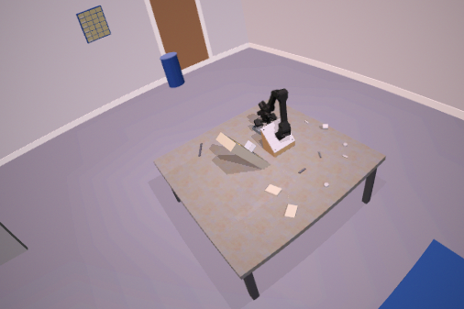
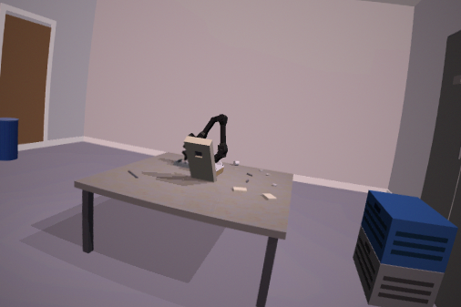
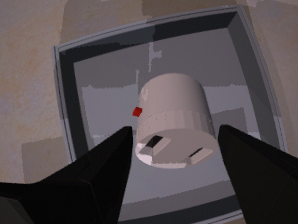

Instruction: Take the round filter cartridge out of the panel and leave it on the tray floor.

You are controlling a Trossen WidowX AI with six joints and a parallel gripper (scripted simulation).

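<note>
The round pale filter cartridge [image 3: 174, 102] is out of the panel and inside the tray outline in the wrist view, its two-slotted face toward the camera and a small red mark on its side. My gripper [image 3: 176, 132] [image 1: 259, 124] is open around it, with a thin gap between each fingertip and the cartridge's sides. The tray [image 3: 150, 36] is grey with dark walls; its floor shows around the cartridge. Whether the cartridge's far end touches the floor is hidden. The service panel [image 1: 258, 159] [image 2: 200, 169] leans on the table, its front turned away from the top and exterior views.
A white flap [image 1: 249, 146] stands out beside the panel. The arm's white-topped base block [image 1: 278, 144] is close to the tray. Two pale flat pieces [image 1: 273, 189] [image 1: 291, 211] and dark bars [image 1: 200, 149] [image 1: 302, 171] lie on the table [image 1: 220, 217].
</note>
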